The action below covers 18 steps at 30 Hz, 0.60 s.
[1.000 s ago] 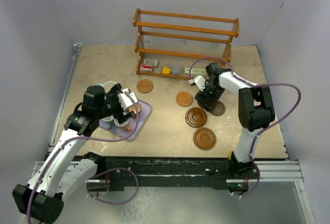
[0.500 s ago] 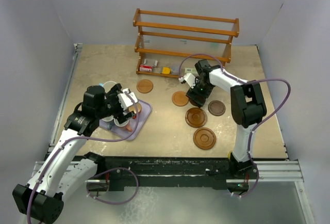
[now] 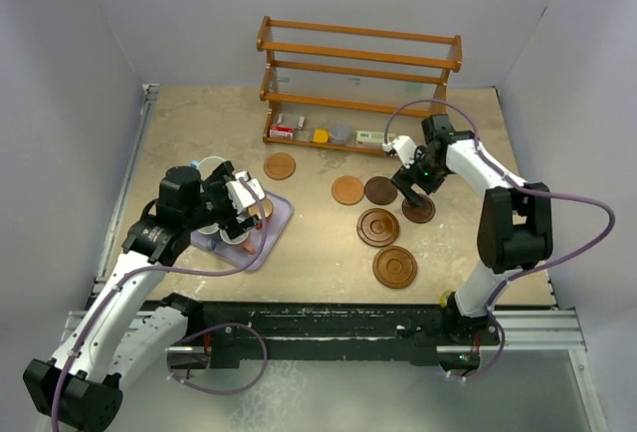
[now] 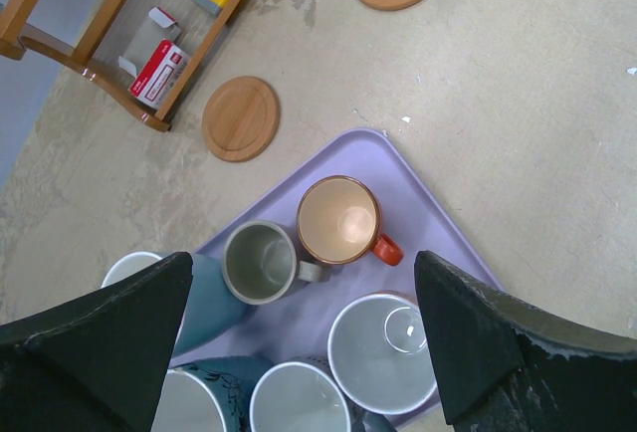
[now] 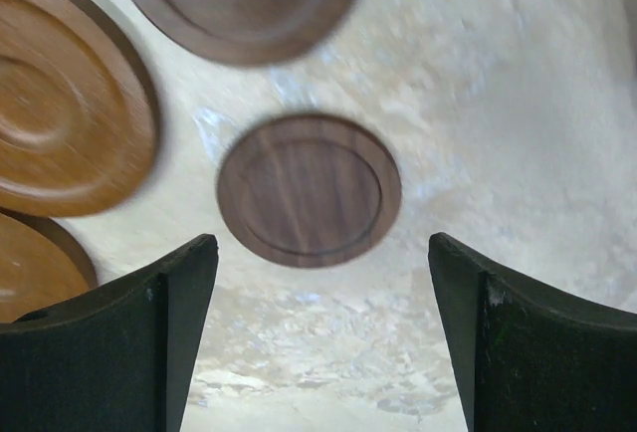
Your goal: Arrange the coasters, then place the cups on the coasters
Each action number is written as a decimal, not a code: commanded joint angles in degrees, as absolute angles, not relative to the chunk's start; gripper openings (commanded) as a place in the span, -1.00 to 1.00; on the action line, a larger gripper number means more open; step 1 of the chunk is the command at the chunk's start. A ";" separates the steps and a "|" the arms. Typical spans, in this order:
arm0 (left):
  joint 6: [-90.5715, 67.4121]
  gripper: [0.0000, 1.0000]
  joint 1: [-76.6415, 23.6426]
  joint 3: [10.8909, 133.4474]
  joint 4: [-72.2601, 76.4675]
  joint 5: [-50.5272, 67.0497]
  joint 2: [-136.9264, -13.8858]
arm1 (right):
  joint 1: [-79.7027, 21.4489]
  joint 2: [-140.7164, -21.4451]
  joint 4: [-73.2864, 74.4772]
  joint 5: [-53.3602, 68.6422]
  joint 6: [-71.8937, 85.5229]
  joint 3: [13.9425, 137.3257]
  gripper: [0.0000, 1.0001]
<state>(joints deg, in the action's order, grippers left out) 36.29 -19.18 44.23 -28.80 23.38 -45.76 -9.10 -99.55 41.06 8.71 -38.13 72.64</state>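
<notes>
Across the table [image 3: 199, 133] the work appears to be at its first step, arranging the coasters, with no cup set out yet; the lavender tray [image 4: 363, 158] on the left carries all the cups [image 4: 383, 352], among them a copper-orange cup [image 4: 338, 221] and a grey-green cup [image 4: 259, 261]; the grooved coasters [image 3: 378, 227] lie right of centre, one nearer the arms [image 3: 395, 267]; beyond them sit the light coasters [image 3: 347, 190], one off by the rack [image 3: 281, 165], so the set looks loosely grouped rather than laid in order; the dark coaster [image 5: 309, 190] lies flat on the table directly under the right gripper [image 5: 320, 248], whose claw is spread wide and holds nothing; a second dark coaster [image 3: 380, 190] rests just beside a light one; the left gripper [image 4: 304, 268] hovers over the tray, claw likewise spread and empty; next, judging from this, the right claw must drop to straddle the thin disc's rim and pinch it cleanly off the surface.
</notes>
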 commanded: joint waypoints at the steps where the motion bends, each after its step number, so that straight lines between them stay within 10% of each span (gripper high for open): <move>1: 37.35 0.79 -19.34 44.04 -27.20 24.17 -45.06 | -7.03 -96.21 41.35 9.18 -41.96 68.65 0.76; 18: 37.70 0.79 -19.35 43.81 -27.33 23.68 -45.53 | -17.95 -94.69 34.41 7.71 -45.37 58.45 0.64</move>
